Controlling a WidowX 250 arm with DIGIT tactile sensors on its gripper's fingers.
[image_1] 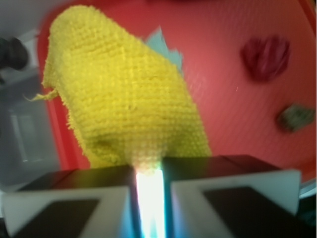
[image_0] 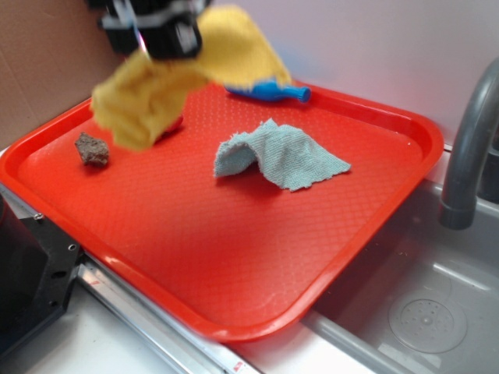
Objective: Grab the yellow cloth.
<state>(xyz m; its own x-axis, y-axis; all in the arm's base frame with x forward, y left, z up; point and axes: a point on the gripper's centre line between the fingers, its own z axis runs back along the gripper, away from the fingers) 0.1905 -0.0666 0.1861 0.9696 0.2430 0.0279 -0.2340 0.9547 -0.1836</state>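
Hanging from the gripper (image_0: 156,35), whose jaws are clamped on its top fold, the yellow cloth (image_1: 124,94) is coarse-woven, mustard, frayed at the edges and lifted above the red tray (image_0: 234,265). Below the jaws lie a crumpled pale teal cloth (image_0: 281,156), a small red wad (image_1: 266,57), a brown lump (image_0: 92,148) and a blue object (image_0: 269,91).

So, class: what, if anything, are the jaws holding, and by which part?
The yellow cloth, pinched at one bunched edge by the gripper; the rest hangs free above the tray.
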